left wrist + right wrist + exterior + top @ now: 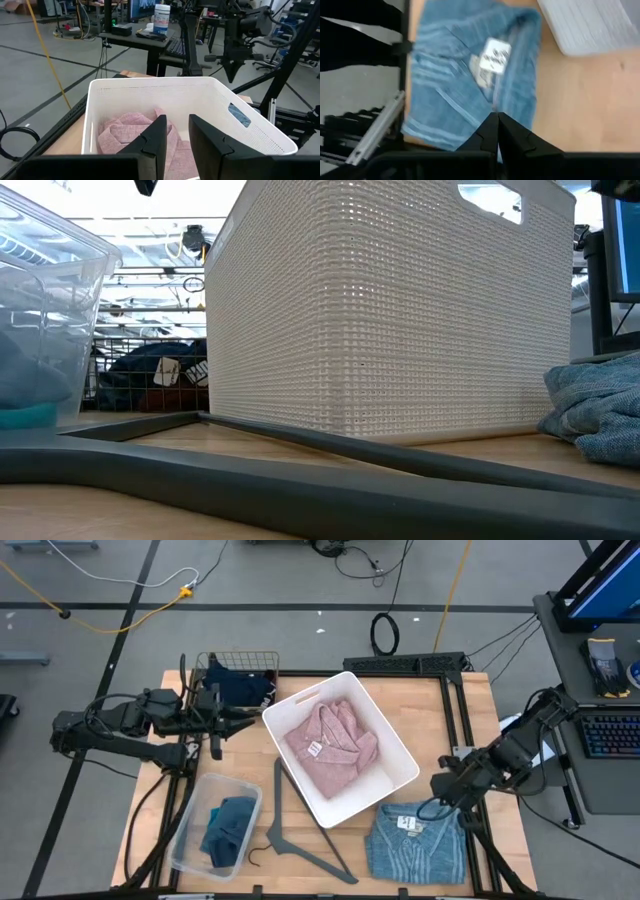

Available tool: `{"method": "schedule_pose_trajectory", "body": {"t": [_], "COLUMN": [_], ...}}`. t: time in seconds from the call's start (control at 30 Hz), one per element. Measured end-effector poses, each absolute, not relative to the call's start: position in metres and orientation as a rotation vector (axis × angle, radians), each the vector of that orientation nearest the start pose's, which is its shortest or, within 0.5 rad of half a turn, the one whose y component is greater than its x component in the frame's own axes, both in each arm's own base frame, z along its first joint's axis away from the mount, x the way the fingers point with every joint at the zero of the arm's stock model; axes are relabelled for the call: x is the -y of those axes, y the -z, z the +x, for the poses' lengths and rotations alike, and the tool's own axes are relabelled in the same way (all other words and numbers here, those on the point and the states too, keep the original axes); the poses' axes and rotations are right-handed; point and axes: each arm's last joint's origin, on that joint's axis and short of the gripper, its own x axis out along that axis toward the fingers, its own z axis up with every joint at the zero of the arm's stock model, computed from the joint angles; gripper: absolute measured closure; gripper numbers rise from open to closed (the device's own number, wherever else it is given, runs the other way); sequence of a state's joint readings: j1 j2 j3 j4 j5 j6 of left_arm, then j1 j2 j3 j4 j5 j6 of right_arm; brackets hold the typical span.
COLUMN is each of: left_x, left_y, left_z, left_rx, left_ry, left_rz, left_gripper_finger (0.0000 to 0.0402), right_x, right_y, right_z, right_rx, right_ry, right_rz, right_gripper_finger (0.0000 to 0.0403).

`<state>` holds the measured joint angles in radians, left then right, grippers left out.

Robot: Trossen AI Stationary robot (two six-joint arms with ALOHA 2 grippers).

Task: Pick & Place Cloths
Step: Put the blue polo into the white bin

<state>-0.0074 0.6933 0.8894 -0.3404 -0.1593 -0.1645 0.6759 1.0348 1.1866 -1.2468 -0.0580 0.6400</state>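
Note:
A pink fleece (333, 743) lies folded in the white basket (400, 755); the left wrist view shows the pink fleece (125, 132) too. My left gripper (248, 712) hovers level at the basket's left rim, mostly shut, holding nothing. The blue striped shirt (415, 845) with a white label (492, 60) lies flat on the table's near right corner. My right gripper (437, 805) is shut (497, 116) above the shirt's far edge. A navy cloth (238, 685) fills the wire basket. A teal cloth (228, 828) sits in the clear bin.
A grey plastic hanger (290, 830) lies on the table between the clear bin (190, 840) and the white basket. The wire basket (210, 665) stands at the far left corner. A dark frame rail (465, 730) runs along the table's right side. Bare wood shows right of the white basket.

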Motion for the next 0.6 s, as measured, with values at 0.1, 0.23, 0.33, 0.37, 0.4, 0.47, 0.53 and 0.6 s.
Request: {"method": "schedule_pose_trajectory", "body": {"t": [0.1,0.23,0.33,0.37,0.4,0.47,0.53,0.6], "left_x": [-0.004,-0.004,-0.005,-0.005,-0.005,-0.004,-0.003,-0.002], "left_y": [-0.364,-0.361,-0.358,-0.357,-0.356,-0.352,-0.344,-0.335], "left_z": [0.141,0.140,0.140,0.139,0.139,0.141,0.143,0.145], "left_rx": [-0.142,-0.174,-0.205,-0.217,-0.222,-0.218,-0.233,-0.239], "left_ry": [-0.163,-0.195,-0.198,-0.199,-0.197,-0.168,-0.135,-0.117], "left_rz": [-0.134,-0.106,-0.089,-0.086,-0.085,-0.084,-0.080,-0.084], "left_gripper_finger": [0.0321,0.0321,0.0321,0.0321,0.0321,0.0321,0.0321,0.0321], "right_x": [-0.100,-0.097,-0.097,-0.097,-0.097,-0.097,-0.096,-0.097], "right_y": [-0.339,-0.337,-0.337,-0.337,-0.337,-0.337,-0.337,-0.337], "right_z": [0.123,0.121,0.120,0.120,0.120,0.120,0.120,0.120], "right_rx": [-1.256,-1.287,-1.291,-1.292,-1.293,-1.296,-1.299,-1.301], "right_ry": [-0.260,-0.235,-0.234,-0.230,-0.223,-0.209,-0.197,-0.182], "right_rz": [0.197,0.186,0.186,0.192,0.201,0.219,0.235,0.255], "right_gripper_finger": [0.0399,0.0388,0.0365,0.0355,0.0344,0.0319,0.0293,0.0265]}}
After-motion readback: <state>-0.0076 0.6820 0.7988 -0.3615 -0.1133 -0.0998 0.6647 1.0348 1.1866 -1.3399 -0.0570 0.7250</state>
